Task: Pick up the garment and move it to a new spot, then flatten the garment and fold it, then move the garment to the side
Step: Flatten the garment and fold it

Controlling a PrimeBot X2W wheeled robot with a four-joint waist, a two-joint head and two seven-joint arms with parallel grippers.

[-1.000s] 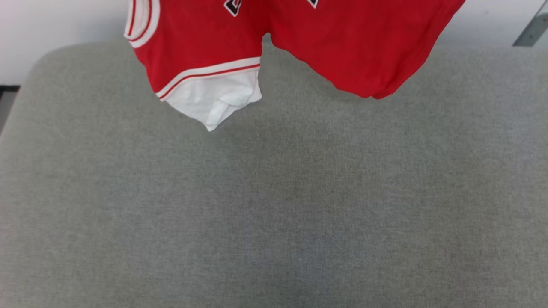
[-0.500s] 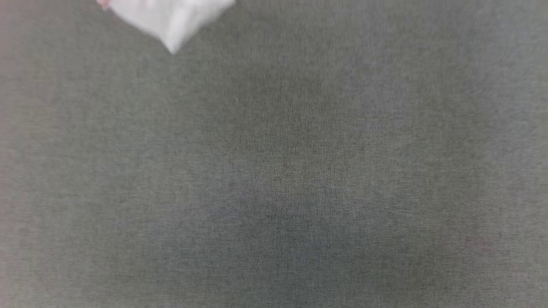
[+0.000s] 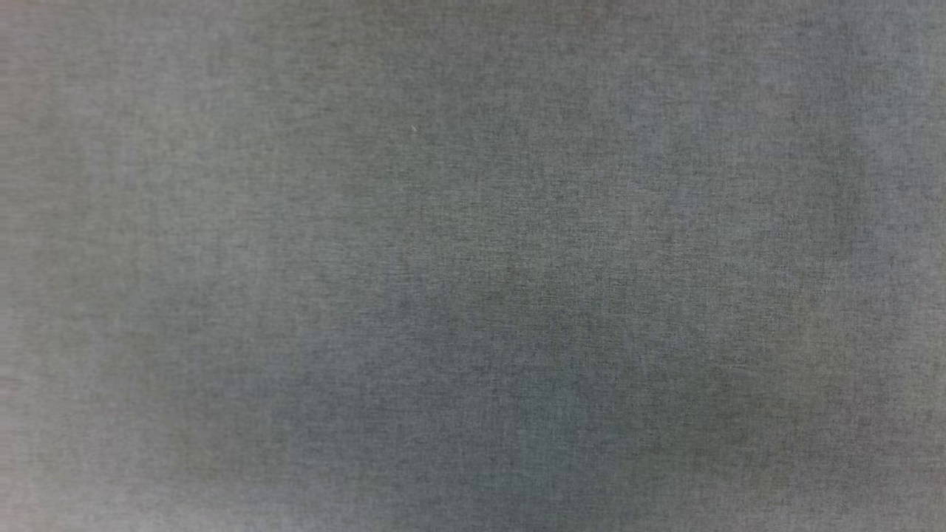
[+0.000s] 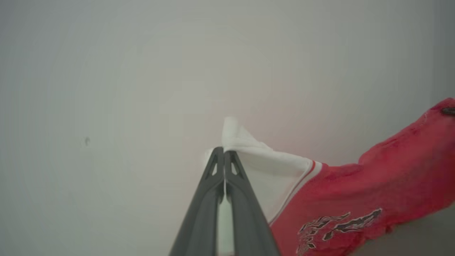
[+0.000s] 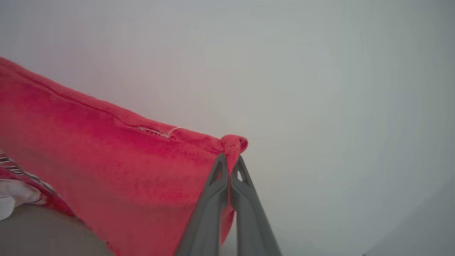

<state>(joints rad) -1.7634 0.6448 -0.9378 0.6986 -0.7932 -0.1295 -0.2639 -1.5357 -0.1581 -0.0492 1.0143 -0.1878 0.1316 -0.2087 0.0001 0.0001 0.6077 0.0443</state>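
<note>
The red basketball jersey with striped trim and white sleeves point(image 4: 373, 185) hangs in the air, spread between two grips: left jaws clenched on a white sleeve corner, right jaws clenched on a red hem corner. It looks light, soft and limp, so seamed edges are probably the best hold. Its long axis runs grip to grip.

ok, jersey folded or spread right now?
Spread, not folded. The garment hangs stretched between two pinched corners: left gripper shut on a white sleeve corner, right gripper shut on a red one.
</note>
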